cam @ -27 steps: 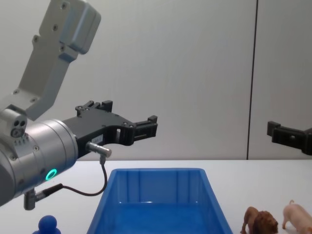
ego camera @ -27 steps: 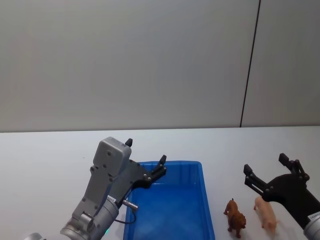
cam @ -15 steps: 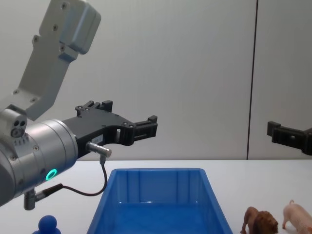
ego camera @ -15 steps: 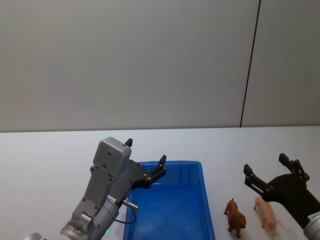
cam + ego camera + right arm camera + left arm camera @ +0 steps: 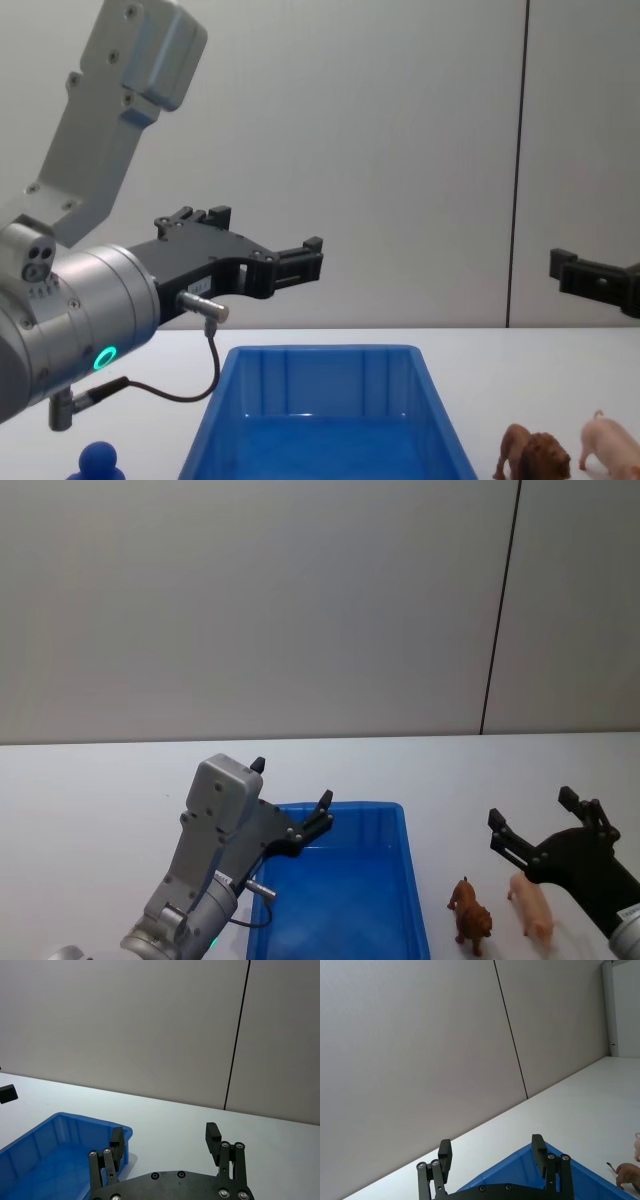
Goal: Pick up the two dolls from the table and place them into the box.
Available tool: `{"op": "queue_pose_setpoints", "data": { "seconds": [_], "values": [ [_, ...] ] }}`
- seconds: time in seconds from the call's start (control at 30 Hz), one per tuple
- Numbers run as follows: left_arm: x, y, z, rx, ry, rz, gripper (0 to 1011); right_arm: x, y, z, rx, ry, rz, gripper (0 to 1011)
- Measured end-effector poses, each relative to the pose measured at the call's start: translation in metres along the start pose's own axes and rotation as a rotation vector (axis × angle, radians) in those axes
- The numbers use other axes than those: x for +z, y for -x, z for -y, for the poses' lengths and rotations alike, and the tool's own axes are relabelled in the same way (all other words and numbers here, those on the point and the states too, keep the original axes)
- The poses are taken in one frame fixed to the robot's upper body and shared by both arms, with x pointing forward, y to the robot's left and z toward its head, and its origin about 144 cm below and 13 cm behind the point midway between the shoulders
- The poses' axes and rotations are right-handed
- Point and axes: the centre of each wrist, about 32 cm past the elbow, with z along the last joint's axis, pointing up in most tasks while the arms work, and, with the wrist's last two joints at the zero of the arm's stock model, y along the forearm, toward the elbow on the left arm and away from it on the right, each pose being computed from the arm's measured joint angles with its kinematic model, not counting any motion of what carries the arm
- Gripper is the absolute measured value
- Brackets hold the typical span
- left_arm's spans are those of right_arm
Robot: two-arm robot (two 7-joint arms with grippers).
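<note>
- While it hovers lower left, the left gripper [image 5: 291,781] gapes empty above the bright blue plastic bin [image 5: 342,807].
- Right gripper [image 5: 530,806], lower right, gapes empty too.
- Brown maned plastic lion [image 5: 470,915] and pale pink plastic pig [image 5: 531,905] stand bottom right, beside the bin.

1. Nothing to read here: no words, brands or numbers legible in any view.
2. No labels or signs can be made out either.
</note>
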Motion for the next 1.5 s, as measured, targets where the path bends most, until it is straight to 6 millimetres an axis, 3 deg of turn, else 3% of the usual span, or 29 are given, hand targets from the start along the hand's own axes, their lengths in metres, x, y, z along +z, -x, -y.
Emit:
{"op": "queue_pose_setpoints", "data": {
  "seconds": [0.77, 1.5],
  "values": [
    [0.000, 0.000, 0.000, 0.000, 0.000, 0.000, 1002, -0.008, -0.042, 0.016, 0.061, 0.148, -0.006, 1001],
    [0.000, 0.000, 0.000, 0.000, 0.000, 0.000, 1002, -0.035, -0.055, 0.006, 0.086, 0.339, -0.053, 1001]
  ]
}}
